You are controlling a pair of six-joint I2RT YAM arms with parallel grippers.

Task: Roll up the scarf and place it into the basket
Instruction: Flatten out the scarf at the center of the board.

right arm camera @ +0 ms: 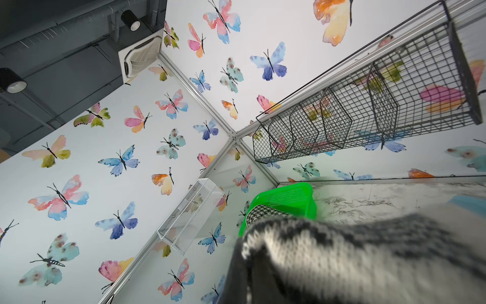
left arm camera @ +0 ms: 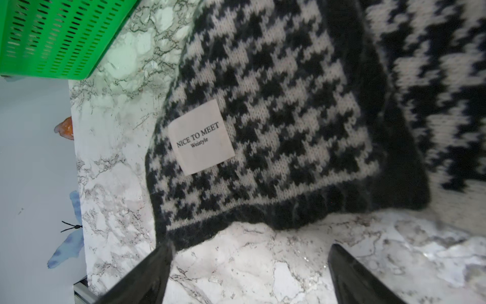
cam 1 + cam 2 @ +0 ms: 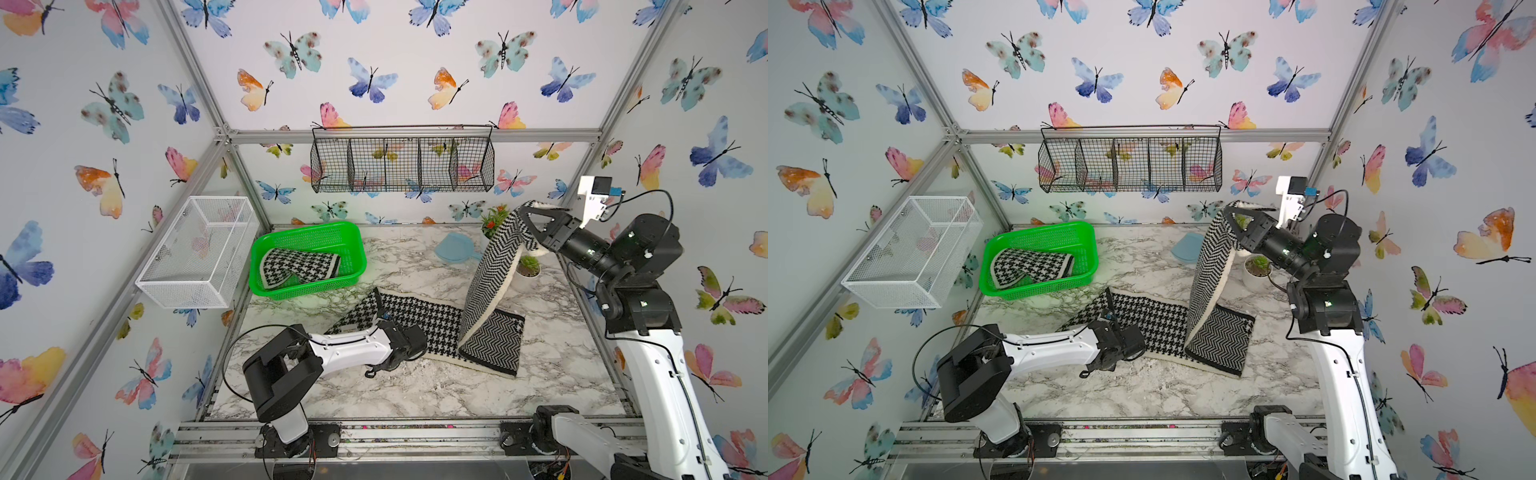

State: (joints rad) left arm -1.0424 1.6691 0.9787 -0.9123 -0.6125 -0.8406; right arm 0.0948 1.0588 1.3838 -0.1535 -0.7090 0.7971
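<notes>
Starting at the left wall, a white mesh box hangs there. Beside it the basket stands on the far left part of the table, and a houndstooth cloth lies folded inside it. Nearer the front, the left gripper is low over the table with its fingers wide apart. Between them is only marble, so it holds nothing. The labelled end of the scarf lies just ahead of the fingertips, and one tip seems to touch its corner. The scarf is outside the basket: its houndstooth part lies flat in the middle of the table, then it folds, and a zigzag strip goes up to the right. There the right gripper is closed on the upper end and holds it high. Behind the strip are a blue scoop and potted plants.
</notes>
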